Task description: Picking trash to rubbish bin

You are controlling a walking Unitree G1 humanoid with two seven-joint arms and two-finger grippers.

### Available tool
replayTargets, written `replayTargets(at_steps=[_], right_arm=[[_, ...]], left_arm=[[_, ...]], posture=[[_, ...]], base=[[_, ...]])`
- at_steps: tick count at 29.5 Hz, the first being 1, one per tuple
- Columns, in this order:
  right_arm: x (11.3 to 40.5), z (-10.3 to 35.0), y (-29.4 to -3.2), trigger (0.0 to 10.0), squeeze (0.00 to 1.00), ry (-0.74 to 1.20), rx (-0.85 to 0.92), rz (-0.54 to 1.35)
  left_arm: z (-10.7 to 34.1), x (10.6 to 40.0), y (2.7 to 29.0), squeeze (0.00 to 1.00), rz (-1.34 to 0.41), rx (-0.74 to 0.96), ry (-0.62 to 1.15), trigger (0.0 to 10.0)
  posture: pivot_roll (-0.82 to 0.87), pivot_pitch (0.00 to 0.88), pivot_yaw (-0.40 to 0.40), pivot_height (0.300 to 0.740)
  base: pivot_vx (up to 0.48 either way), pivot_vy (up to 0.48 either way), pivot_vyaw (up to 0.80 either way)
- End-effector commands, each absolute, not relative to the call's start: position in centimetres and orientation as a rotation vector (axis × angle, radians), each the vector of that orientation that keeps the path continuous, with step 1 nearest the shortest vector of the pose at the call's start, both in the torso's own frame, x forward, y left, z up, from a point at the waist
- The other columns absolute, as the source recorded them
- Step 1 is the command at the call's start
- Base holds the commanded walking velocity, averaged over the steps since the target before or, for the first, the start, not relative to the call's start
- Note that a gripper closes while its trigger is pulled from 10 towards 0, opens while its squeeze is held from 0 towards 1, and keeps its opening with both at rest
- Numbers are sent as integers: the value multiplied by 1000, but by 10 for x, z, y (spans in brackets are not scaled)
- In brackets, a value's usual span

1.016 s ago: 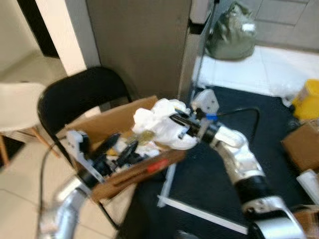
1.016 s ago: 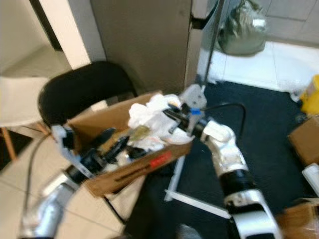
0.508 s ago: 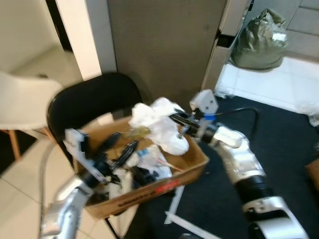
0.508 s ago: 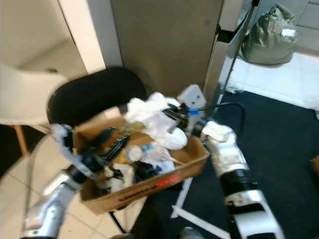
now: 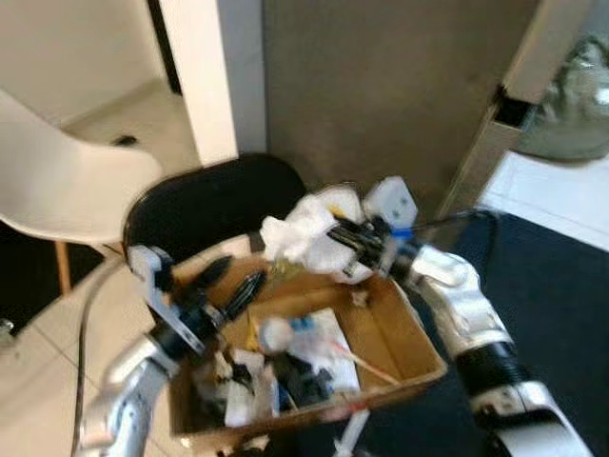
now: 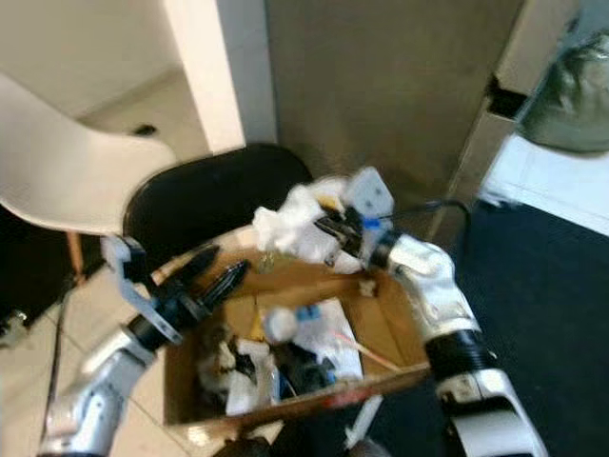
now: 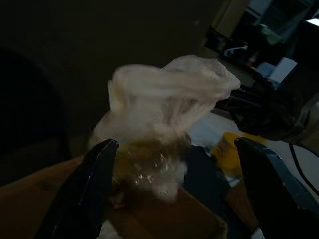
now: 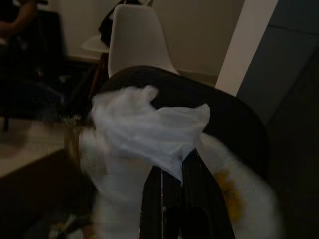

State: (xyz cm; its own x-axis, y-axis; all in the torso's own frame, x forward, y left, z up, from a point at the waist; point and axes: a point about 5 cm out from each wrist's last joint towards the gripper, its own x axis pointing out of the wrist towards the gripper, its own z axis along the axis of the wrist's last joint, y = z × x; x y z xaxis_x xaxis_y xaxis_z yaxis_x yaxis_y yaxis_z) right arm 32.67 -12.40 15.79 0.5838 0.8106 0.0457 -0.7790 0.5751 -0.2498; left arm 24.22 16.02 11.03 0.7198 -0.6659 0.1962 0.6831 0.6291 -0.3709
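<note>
1. The white plastic bag [image 5: 309, 238] is pinched in the right end effector [image 5: 344, 240], over the cardboard box's [image 5: 409, 338] far edge.
2. The right wrist view shows fingers [image 8: 172, 199] pressed together on the bag; the left wrist view shows the left end effector [image 5: 228, 282] spread, facing it.
3. A black chair [image 5: 205, 205] is behind; since earlier the camera has swung left.

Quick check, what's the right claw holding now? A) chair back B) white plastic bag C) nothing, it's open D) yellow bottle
B: the right claw is shut on the crumpled white plastic bag, held above the far edge of the cardboard box; the right wrist view shows its fingers pinched together on the bag.
</note>
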Motion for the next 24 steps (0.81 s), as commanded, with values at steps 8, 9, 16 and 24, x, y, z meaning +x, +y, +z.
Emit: replayTargets(at_steps=[8,9,16,24], right_arm=[[320,153,-121,10000,0,-134,-249,991],[320,153,-121,10000,0,-134,-249,991],[315,150,-120,10000,675,-101,-258,1049],[317,150,-122,10000,1000,-96,-255,1038]], left_arm=[[111,237,160,0,-828,-435,-26,10000],[111,237,160,0,-828,-435,-26,10000],[112,236,158,0,-851,-435,-25,10000],[113,236,157,0,-855,-433,-28,10000]], posture=[[61,0,-17,740],[61,0,-17,740],[60,0,-17,740],[60,0,-18,740]], base=[[0,0,0],[0,0,0],[0,0,0],[0,0,0]])
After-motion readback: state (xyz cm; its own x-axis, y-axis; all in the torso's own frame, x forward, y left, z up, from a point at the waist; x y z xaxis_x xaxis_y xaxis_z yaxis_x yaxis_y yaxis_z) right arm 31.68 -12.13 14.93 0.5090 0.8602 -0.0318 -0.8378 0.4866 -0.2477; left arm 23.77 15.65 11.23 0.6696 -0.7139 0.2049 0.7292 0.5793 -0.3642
